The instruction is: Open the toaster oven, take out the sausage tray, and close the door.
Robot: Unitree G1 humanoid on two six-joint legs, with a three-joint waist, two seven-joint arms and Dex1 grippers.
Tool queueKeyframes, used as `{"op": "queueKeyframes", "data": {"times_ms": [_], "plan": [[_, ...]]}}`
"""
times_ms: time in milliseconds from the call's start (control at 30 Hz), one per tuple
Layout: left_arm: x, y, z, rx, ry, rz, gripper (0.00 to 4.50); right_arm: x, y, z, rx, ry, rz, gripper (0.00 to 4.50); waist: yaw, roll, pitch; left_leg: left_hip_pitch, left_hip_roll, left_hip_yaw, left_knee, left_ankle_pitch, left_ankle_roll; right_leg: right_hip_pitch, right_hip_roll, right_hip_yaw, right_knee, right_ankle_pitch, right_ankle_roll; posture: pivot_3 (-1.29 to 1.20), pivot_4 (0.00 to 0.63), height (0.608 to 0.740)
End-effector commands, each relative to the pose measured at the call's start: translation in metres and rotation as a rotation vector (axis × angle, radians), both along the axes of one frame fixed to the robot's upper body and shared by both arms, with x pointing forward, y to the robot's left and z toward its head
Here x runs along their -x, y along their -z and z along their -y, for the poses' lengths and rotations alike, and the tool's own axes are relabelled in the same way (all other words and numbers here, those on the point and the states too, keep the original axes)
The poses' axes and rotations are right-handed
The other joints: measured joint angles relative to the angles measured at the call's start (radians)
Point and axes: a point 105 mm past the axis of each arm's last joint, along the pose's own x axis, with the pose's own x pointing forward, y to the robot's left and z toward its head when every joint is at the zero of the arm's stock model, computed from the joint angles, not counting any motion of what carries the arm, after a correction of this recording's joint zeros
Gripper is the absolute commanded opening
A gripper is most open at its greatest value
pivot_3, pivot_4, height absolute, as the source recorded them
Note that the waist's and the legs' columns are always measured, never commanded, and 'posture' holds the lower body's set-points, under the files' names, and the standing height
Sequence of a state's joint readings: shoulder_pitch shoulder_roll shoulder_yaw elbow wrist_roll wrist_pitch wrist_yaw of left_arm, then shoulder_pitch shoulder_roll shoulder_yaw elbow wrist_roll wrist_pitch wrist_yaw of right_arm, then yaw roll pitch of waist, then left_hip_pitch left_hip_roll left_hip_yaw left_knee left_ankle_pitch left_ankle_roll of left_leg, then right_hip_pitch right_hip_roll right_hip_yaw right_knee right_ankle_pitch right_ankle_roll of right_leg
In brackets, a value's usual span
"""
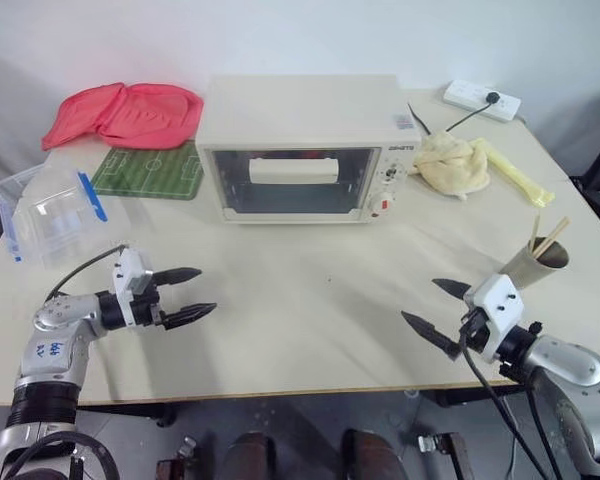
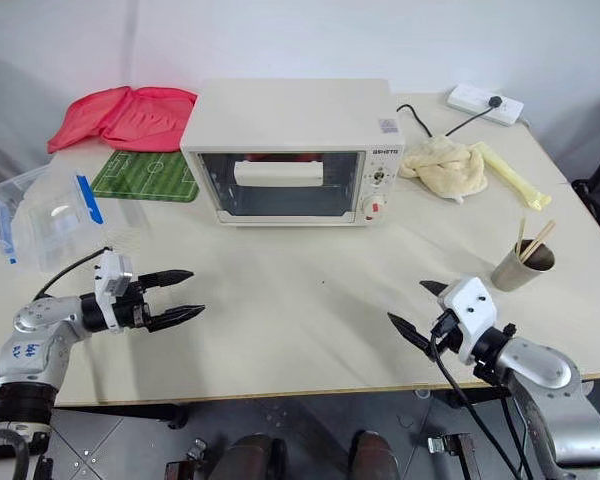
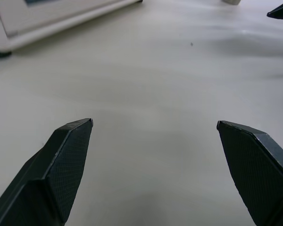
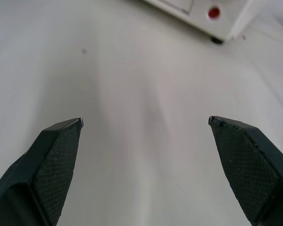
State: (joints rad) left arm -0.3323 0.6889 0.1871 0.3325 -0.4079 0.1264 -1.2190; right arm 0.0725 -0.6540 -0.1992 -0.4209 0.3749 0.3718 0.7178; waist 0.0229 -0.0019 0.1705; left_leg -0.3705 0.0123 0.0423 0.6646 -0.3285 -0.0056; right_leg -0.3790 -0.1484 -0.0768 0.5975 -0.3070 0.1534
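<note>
At the far left of the head view a clear plastic box with a blue clip sits on the table, and above it, in the upper left, a red cloth lies behind a green soccer-field mat. In the lower left the left gripper hovers over bare tabletop, its two black fingers spread wide and holding nothing.

In the upper centre stands the toaster oven, well apart from both grippers. Its door is shut, upright against the front, and the cream bar handle runs across the glass untouched. The sausage tray must be inside; the right eye view gives only a hint of red behind the handle, too little to be sure of.

Right of the oven, a yellowish cloth lies crumpled, with a power strip in the upper right corner. Lower down a metal cup holds chopsticks, and just below it the right gripper hangs near the table's front edge, released and empty.

Judging by this, nothing of the task is done: the door has yet to be opened, the tray drawn out, the door closed again.
</note>
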Motion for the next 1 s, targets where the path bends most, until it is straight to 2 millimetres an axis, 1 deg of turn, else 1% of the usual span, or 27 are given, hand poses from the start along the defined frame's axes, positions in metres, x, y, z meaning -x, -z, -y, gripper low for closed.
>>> {"op": "queueKeyframes", "data": {"times_ms": [33, 100, 200, 267, 300, 333, 400, 500, 600, 667, 733, 833, 1000], "plan": [[0.002, 0.001, -0.001, -0.038, 0.015, 0.002, 4.50, -0.003, -0.012, -0.008, 0.012, -0.043, 0.028, 4.46, -0.001, 0.000, 0.000, 0.000, 0.000, 0.000, 0.000, 0.000, 0.000, 0.000, 0.000, 0.000, 0.000, 0.000, 0.000, 0.00, 0.150, 0.740], [-0.002, 0.002, 0.001, -0.028, -0.024, 0.004, 4.50, -0.008, -0.013, -0.012, 0.023, -0.059, 0.020, 4.46, -0.002, 0.000, 0.000, 0.000, 0.000, 0.001, 0.000, 0.000, 0.000, 0.000, 0.000, 0.000, 0.000, 0.000, 0.000, 0.00, 0.150, 0.740], [-0.005, -0.003, 0.004, 0.004, -0.045, 0.023, 4.50, -0.014, -0.015, -0.019, 0.047, -0.085, 0.005, 4.46, -0.002, 0.000, 0.000, 0.000, 0.000, 0.000, 0.000, 0.000, 0.000, 0.000, 0.000, 0.000, 0.001, 0.000, 0.000, 0.00, 0.150, 0.740], [-0.008, -0.008, 0.007, 0.031, -0.059, 0.036, 4.50, -0.024, -0.020, -0.031, 0.050, -0.123, 0.003, 4.46, -0.004, 0.000, 0.000, 0.000, 0.000, 0.000, 0.000, 0.000, 0.000, 0.000, 0.000, 0.000, 0.001, 0.000, 0.000, 0.00, 0.150, 0.740], [-0.010, -0.011, 0.008, 0.045, -0.072, 0.037, 4.50, -0.030, -0.023, -0.040, 0.048, -0.161, -0.002, 4.46, -0.004, 0.000, 0.000, 0.000, 0.000, 0.001, 0.001, 0.000, 0.000, -0.001, 0.000, 0.000, 0.001, 0.000, 0.000, 0.00, 0.150, 0.740], [-0.013, -0.016, 0.009, 0.069, -0.085, 0.050, 4.50, -0.038, -0.028, -0.048, 0.049, -0.190, 0.002, 4.46, -0.007, 0.000, 0.000, 0.000, 0.000, 0.001, 0.001, 0.000, 0.000, -0.001, 0.000, 0.000, 0.001, 0.000, 0.000, 0.00, 0.150, 0.740], [-0.016, -0.022, 0.011, 0.093, -0.094, 0.069, 4.50, -0.051, -0.034, -0.055, 0.052, -0.208, 0.007, 4.46, -0.012, -0.001, 0.001, 0.000, 0.000, 0.001, 0.002, 0.000, 0.000, -0.001, 0.000, 0.000, 0.003, 0.000, 0.000, 0.00, 0.150, 0.740], [-0.016, -0.033, 0.012, 0.155, -0.076, 0.075, 4.50, -0.079, -0.049, -0.071, 0.068, -0.250, 0.051, 4.46, -0.018, -0.002, 0.001, -0.001, 0.000, 0.000, 0.003, 0.000, 0.000, -0.003, 0.000, 0.000, 0.006, 0.000, 0.000, 0.00, 0.150, 0.740], [-0.015, -0.034, 0.009, 0.164, -0.080, 0.080, 4.50, -0.093, -0.062, -0.083, 0.069, -0.298, 0.092, 4.46, -0.026, -0.002, 0.001, -0.002, 0.000, 0.001, 0.003, 0.000, -0.001, -0.005, -0.001, -0.001, 0.009, 0.000, 0.000, 0.00, 0.150, 0.740], [-0.012, -0.038, 0.008, 0.182, -0.072, 0.087, 4.50, -0.111, -0.075, -0.090, 0.082, -0.292, 0.139, 4.46, -0.030, -0.003, 0.002, -0.002, 0.000, 0.001, 0.002, -0.001, -0.002, -0.008, -0.001, -0.002, 0.012, 0.000, 0.000, 0.00, 0.150, 0.740], [-0.010, -0.041, 0.007, 0.199, -0.066, 0.092, 4.50, -0.121, -0.088, -0.099, 0.078, -0.306, 0.181, 4.46, -0.039, -0.003, 0.002, -0.004, 0.001, 0.004, 0.002, -0.001, -0.002, -0.012, -0.001, -0.002, 0.014, 0.000, 0.000, 0.00, 0.150, 0.740], [-0.007, -0.046, 0.006, 0.225, -0.059, 0.093, 4.50, -0.121, -0.106, -0.116, 0.051, -0.395, 0.227, 4.46, -0.053, -0.003, 0.002, -0.005, 0.001, 0.004, 0.002, -0.001, -0.002, -0.014, -0.002, -0.004, 0.015, 0.000, 0.000, 0.00, 0.150, 0.740], [-0.004, -0.053, 0.002, 0.258, -0.064, 0.092, 4.50, -0.117, -0.120, -0.135, 0.051, -0.507, 0.263, 4.46, -0.061, -0.003, 0.002, -0.005, 0.002, 0.004, 0.002, -0.001, -0.002, -0.014, -0.002, -0.004, 0.016, 0.000, 0.000, 0.00, 0.150, 0.740]]}}
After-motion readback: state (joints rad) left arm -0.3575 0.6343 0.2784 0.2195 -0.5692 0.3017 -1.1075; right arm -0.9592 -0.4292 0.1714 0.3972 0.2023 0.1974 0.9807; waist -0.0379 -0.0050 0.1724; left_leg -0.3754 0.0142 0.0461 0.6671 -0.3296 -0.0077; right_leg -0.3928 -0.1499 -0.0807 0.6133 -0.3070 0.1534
